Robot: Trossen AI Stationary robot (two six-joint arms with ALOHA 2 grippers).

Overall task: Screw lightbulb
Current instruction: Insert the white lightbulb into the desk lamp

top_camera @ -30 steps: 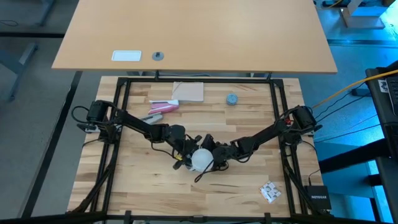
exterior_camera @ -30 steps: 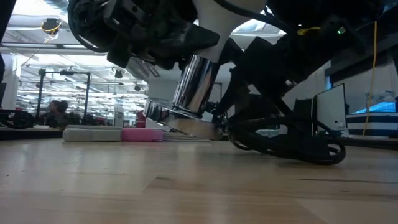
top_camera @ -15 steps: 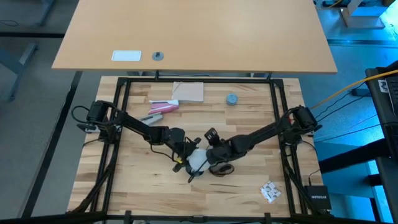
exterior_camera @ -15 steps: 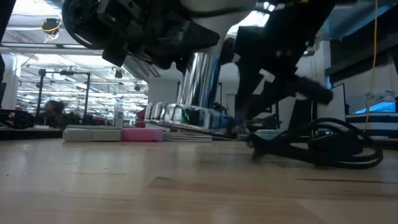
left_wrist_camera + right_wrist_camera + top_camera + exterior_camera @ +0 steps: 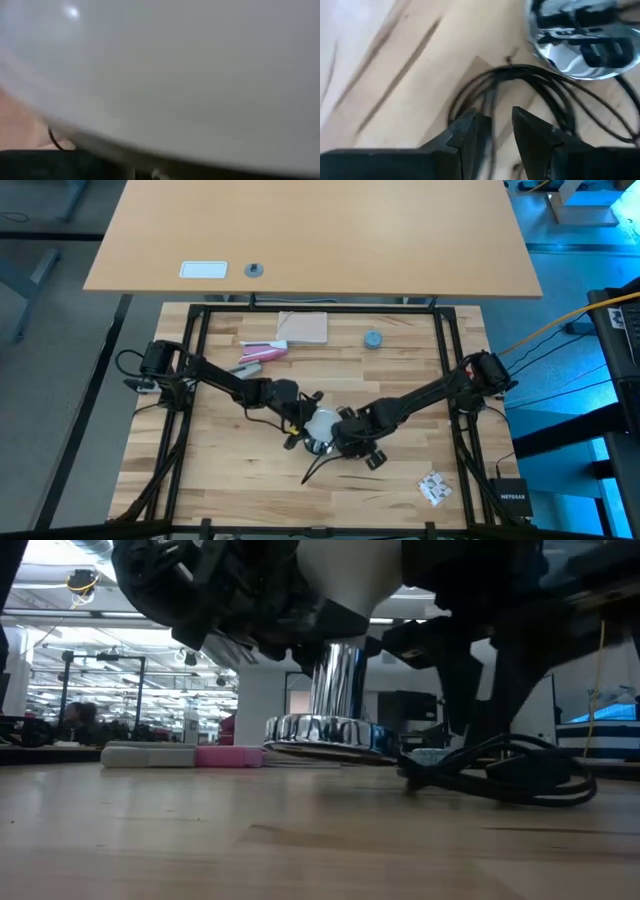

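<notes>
The white lightbulb (image 5: 321,423) stands globe up over the chrome socket (image 5: 336,690), its base hidden in the socket's neck. Whether the socket's wide flange (image 5: 330,732) rests on the table or hangs just above it, I cannot tell. My left gripper (image 5: 298,423) reaches in from the table's left and is shut on the bulb, which fills the left wrist view (image 5: 165,75). My right gripper (image 5: 495,120) stands just right of the socket, pointing down with a narrow gap. It hangs above the socket's black cord (image 5: 520,80) and holds nothing. My left gripper holds the lightbulb by its white globe (image 5: 312,423), coming at it about level from the table's left. The globe hides the fingers in the wrist view, so the exact place of contact does not show. The bulb stays upright, base down in the socket.
The cord (image 5: 500,775) lies in loops on the table beside and near of the socket. Along the far side lie a pink-and-white object (image 5: 262,352), a tan pad (image 5: 303,327) and a small blue-grey cap (image 5: 373,339). A small packet (image 5: 433,488) lies near right. Black frame rails border the table.
My right gripper has moved toward the table's near edge and tipped from about level to pointing down. The socket, tilted before, now stands upright under the bulb. The cord has shifted toward the near edge.
</notes>
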